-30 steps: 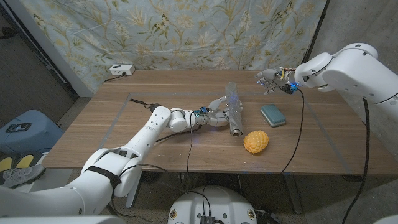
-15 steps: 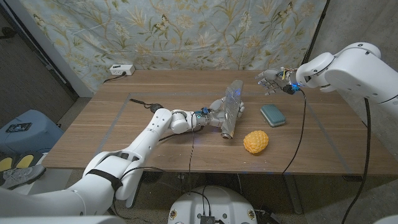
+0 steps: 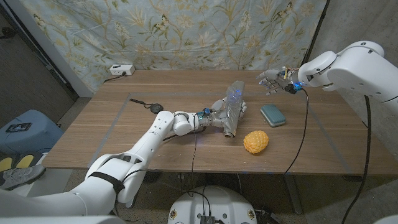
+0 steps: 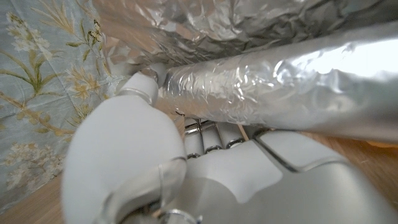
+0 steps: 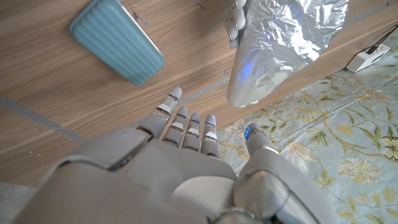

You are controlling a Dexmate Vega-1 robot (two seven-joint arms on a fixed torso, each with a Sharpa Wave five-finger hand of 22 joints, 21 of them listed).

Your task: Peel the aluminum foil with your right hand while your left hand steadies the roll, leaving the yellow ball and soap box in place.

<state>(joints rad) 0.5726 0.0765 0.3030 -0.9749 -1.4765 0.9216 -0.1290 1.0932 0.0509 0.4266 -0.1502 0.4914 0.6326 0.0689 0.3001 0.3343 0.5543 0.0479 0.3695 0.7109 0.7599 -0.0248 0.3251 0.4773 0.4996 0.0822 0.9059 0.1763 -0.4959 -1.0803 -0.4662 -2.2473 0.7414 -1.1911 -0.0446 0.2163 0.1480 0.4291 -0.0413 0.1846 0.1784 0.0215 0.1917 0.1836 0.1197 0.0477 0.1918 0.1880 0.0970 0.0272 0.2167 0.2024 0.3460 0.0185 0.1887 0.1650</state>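
Observation:
The aluminum foil roll (image 3: pixel 227 126) is held up above the table's middle, and its loose sheet (image 3: pixel 233 99) stands up crumpled behind it. My left hand (image 3: pixel 213 118) grips the roll around its middle; in the left wrist view its fingers (image 4: pixel 208 138) curl under the roll (image 4: pixel 280 81). My right hand (image 3: pixel 271 79) hovers open above the table's back right, away from the foil. From the right wrist its spread fingers (image 5: pixel 186 127) point toward the foil sheet (image 5: pixel 280 43) and the soap box (image 5: pixel 118 40). The teal soap box (image 3: pixel 272 114) and the yellow ball (image 3: pixel 255 141) sit right of the roll.
A white power strip (image 3: pixel 121 69) lies at the table's back left edge. A black cable with a small plug (image 3: pixel 146 104) rests on the left half. A black cable (image 3: pixel 303 124) hangs from my right arm over the table's right side. A floral curtain hangs behind.
The roll has swung and slid a little toward the left in my left hand, and the loose sheet now leans over more. My right hand has drifted slightly right, still open in the air.

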